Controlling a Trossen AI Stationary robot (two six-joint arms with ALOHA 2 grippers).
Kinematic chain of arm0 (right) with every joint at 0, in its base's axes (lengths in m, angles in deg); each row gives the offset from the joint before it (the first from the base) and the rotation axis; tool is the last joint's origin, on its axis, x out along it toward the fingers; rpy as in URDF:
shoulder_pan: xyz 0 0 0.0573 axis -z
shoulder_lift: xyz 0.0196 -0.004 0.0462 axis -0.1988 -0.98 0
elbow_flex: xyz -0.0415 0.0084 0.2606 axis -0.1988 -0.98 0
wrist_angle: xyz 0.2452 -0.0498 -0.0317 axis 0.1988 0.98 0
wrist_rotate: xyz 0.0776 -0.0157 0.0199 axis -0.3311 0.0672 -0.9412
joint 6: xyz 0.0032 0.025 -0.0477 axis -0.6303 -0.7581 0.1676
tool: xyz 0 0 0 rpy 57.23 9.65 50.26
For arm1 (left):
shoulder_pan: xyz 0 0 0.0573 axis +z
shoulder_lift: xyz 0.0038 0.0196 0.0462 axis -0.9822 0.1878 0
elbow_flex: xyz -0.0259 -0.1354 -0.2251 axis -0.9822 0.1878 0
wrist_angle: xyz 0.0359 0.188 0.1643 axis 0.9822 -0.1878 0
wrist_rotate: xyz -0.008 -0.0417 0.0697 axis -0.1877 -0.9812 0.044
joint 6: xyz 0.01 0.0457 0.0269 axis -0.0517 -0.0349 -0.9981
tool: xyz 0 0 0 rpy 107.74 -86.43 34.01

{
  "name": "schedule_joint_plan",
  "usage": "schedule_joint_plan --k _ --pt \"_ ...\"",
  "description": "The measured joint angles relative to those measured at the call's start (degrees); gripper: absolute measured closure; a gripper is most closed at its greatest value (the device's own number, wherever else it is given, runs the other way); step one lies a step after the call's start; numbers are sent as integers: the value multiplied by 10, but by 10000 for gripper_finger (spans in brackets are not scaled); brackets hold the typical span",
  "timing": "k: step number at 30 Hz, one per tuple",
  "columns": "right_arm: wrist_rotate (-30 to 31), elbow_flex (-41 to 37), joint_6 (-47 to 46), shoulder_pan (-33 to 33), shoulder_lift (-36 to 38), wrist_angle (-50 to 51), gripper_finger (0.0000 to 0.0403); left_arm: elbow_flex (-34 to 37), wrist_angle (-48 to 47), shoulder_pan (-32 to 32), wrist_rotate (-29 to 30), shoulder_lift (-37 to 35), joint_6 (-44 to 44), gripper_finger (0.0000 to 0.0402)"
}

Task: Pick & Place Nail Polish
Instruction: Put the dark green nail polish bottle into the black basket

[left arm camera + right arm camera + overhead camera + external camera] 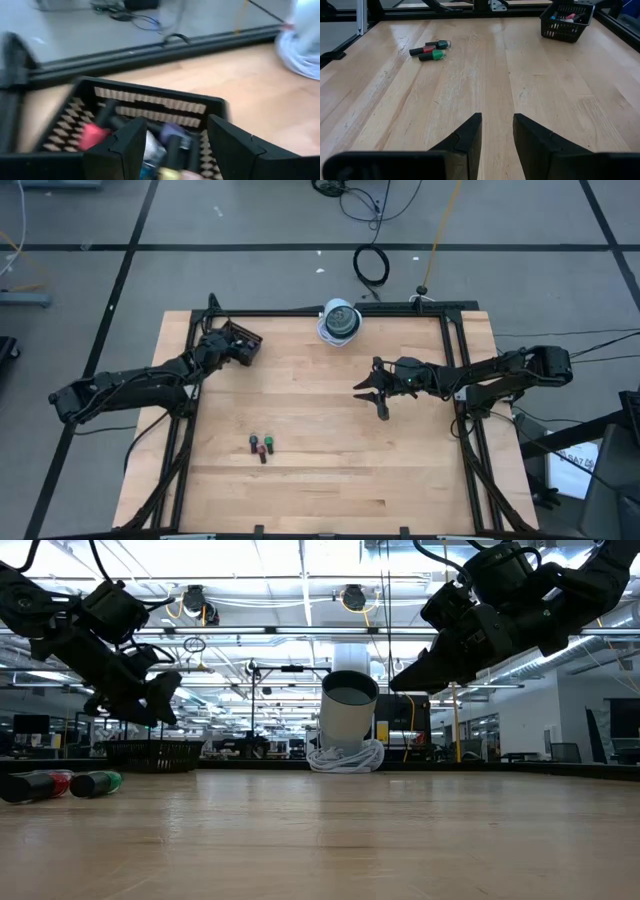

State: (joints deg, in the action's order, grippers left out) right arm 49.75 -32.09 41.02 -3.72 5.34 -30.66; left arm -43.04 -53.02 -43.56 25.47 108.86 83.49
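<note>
Three nail polish bottles (262,445) lie on their sides together on the wooden table, toward its near left; one has a green body and one a red body (431,50). A small black basket (246,343) stands at the far left and holds several more bottles, among them pink, purple, blue and yellow (165,137). My left gripper (175,150) hovers open just over the basket's near rim, fingers pointing slantwise down into it. My right gripper (497,135) hangs open above the table's middle right, nothing between its fingers.
A white cylinder on a coil of white cable (340,322) stands at the middle of the far edge. Black frame rails (455,360) run along the table's sides. Bare wood lies between the loose bottles and my right gripper.
</note>
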Motion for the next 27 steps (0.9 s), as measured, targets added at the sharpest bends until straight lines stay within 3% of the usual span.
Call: schedule_joint_plan --k 4,7,10,13,19,22,27 --pt "0 0 0 0 0 0 303 0 26 -2 -92 -5 -23 195" --pt "0 0 1 0 0 1 303 0 36 -14 -201 -9 -55 195" --pt "0 0 1 0 0 1 303 0 47 -54 -324 -16 -59 195" --pt "0 0 2 0 0 1 303 0 59 -126 -379 -18 -19 195" --pt "0 0 2 0 0 0 303 0 -24 -322 -321 12 34 195" --pt "0 0 0 0 0 0 303 -1 -14 -427 -302 24 91 195" --pt "0 0 -4 0 0 0 303 -32 -81 -587 -197 37 125 195"
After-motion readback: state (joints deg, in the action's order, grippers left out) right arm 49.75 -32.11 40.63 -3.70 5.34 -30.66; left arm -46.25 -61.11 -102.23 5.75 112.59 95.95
